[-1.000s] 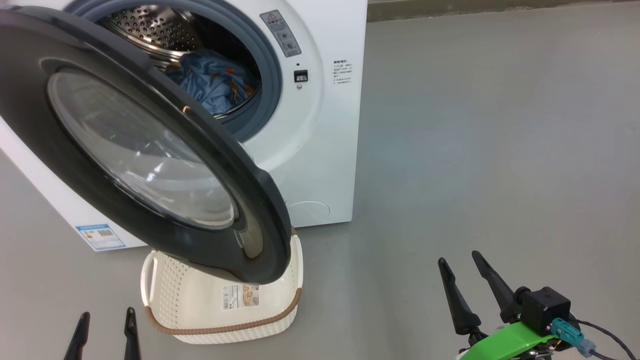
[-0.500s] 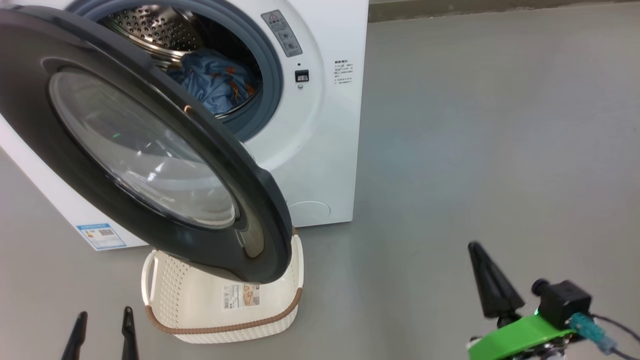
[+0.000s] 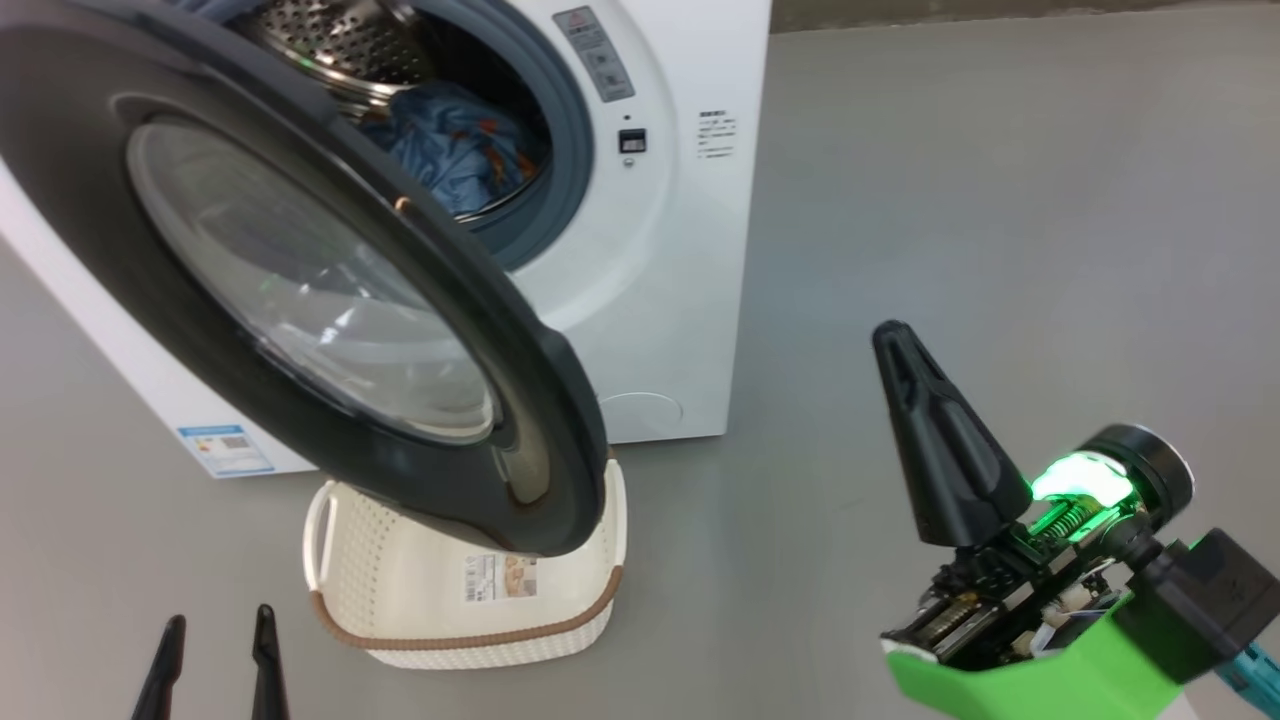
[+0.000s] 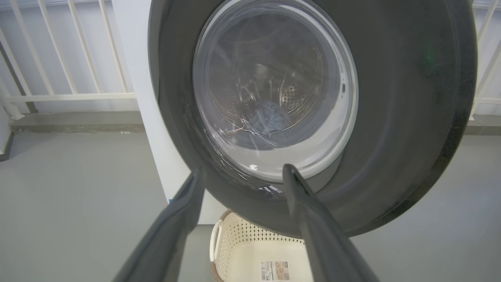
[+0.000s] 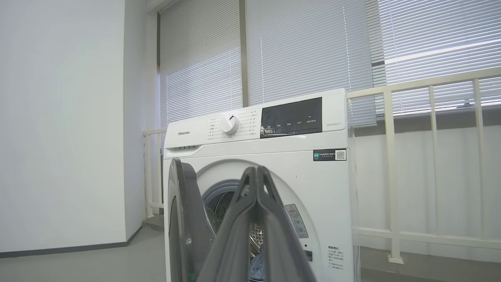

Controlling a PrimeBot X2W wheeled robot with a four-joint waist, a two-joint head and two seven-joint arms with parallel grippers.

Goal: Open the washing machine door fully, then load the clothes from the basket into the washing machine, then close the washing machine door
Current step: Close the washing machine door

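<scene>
The white washing machine [image 3: 680, 300] stands with its black washing machine door [image 3: 530, 420] swung out over the basket [image 3: 470, 610]. The blue and orange clothes [image 3: 450, 140] lie inside the steel drum. A paper label shows on the basket's floor. My left gripper [image 3: 218, 620] is open, low and left of the basket; in the left wrist view it [image 4: 242, 170] points at the door's glass [image 4: 274, 90] above the basket [image 4: 250, 250]. My right gripper [image 3: 892, 335] is shut on nothing, raised over bare floor right of the machine. In the right wrist view its pressed fingers [image 5: 256, 172] face the machine [image 5: 274, 164] and the door's edge [image 5: 184, 219].
Grey floor [image 3: 1000, 200] stretches to the right of the machine. A white railing [image 5: 391, 164] and blinds [image 5: 305, 51] stand behind it, and a white wall [image 5: 58, 117] runs along its left side.
My right gripper has shut its fingers and risen, tilting closer to the head camera. The head view has shifted slightly. The left gripper, door and basket have stayed put.
</scene>
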